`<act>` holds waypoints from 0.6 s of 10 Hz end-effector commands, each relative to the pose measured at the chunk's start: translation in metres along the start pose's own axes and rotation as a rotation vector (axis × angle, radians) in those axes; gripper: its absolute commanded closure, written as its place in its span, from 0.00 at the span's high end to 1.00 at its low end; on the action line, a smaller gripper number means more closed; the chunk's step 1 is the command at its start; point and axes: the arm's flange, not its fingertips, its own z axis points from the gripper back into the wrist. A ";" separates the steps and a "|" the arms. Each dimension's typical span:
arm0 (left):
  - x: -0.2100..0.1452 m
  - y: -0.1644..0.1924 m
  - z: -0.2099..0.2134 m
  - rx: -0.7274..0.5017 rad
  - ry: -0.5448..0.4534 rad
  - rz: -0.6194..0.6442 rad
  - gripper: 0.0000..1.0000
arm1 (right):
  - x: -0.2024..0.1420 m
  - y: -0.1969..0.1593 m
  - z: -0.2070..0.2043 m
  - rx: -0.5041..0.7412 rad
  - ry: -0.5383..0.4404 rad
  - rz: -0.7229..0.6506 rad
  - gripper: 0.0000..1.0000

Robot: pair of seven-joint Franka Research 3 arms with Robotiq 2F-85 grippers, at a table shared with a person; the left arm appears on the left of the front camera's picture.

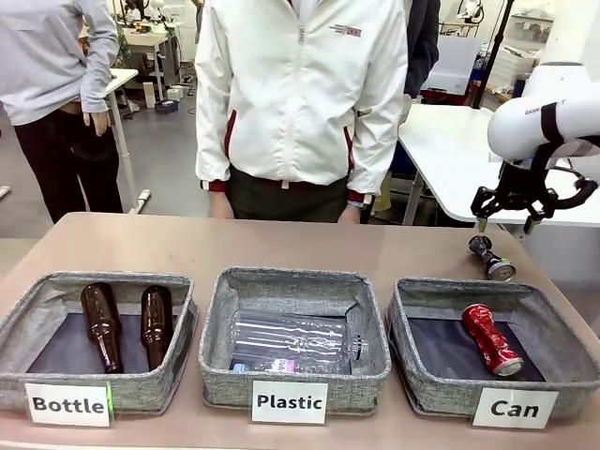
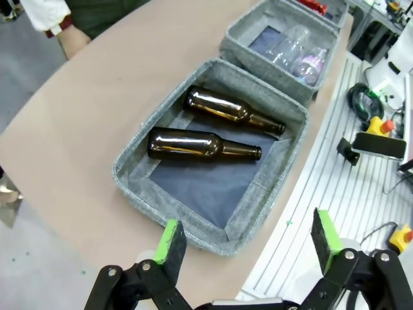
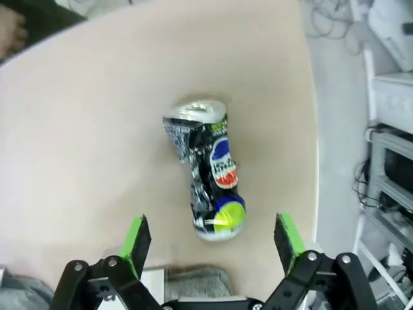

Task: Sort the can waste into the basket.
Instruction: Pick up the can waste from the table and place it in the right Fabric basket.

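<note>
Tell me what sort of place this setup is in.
Probably a robotics lab or test workshop. Three labelled sorting baskets, among them the Can basket, sit on a table before a white robot arm; cables and an emergency-stop button lie beside it, with more worktables behind.

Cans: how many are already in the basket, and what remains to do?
Done: the red can lies in the Can basket. In hand: nothing; the right gripper hangs open over the dark can, which lies on the table. Left: grasp it and drop it in.
</note>
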 end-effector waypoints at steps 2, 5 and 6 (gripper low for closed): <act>0.001 -0.002 0.001 0.001 0.005 0.012 1.00 | -0.014 0.002 -0.042 0.020 -0.044 0.037 1.00; 0.001 -0.002 0.001 0.001 0.005 0.012 1.00 | -0.020 0.011 -0.077 -0.007 -0.024 0.055 1.00; 0.001 -0.002 0.001 0.001 0.005 0.012 1.00 | -0.023 0.017 -0.084 0.001 -0.018 0.067 1.00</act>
